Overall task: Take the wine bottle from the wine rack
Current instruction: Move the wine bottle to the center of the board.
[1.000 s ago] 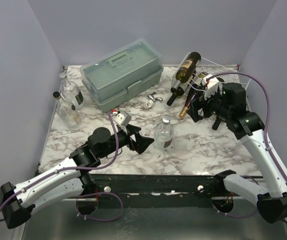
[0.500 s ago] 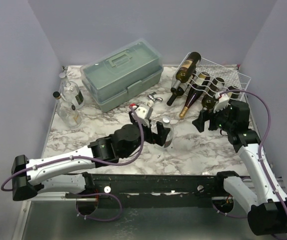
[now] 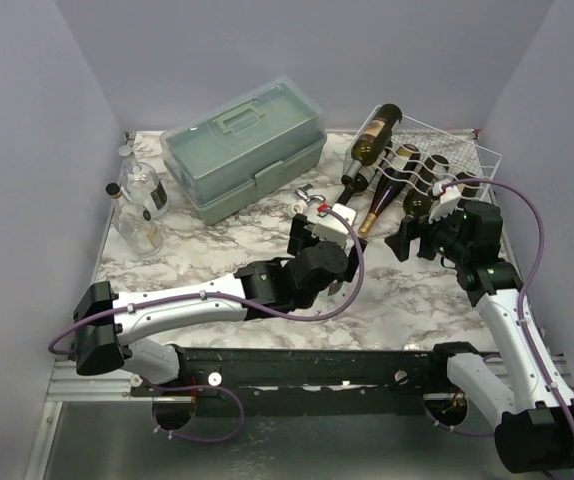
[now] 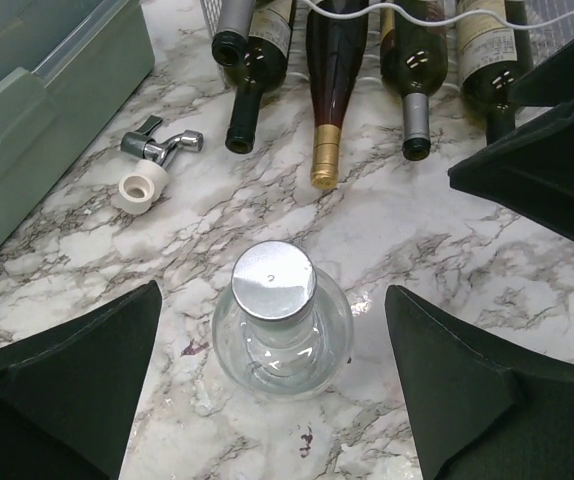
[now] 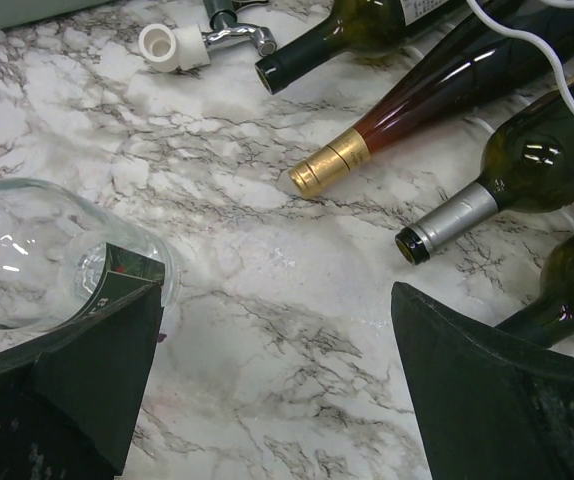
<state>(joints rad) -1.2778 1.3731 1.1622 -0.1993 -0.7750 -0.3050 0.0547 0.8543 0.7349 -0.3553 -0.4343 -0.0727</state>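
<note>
White wire wine rack [image 3: 449, 150], pale green toolbox [image 3: 245, 150], grey-veined white marble table [image 3: 397, 292], gold-capped dark bottle [image 4: 333, 90]

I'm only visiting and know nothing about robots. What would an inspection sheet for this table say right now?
Surface: marble-look table, small dark red spots beside the glass flask.
Job's things: white wire wine rack at back right; wine bottles lying in it, necks out.
Clutter: green toolbox, two clear bottles at left, metal tap.
Grippers: left gripper open, straddling the flask without touching; right gripper open near the bottle necks, empty.
Cables: purple cables loop along both arms.
Surroundings: plain lilac walls.
</note>
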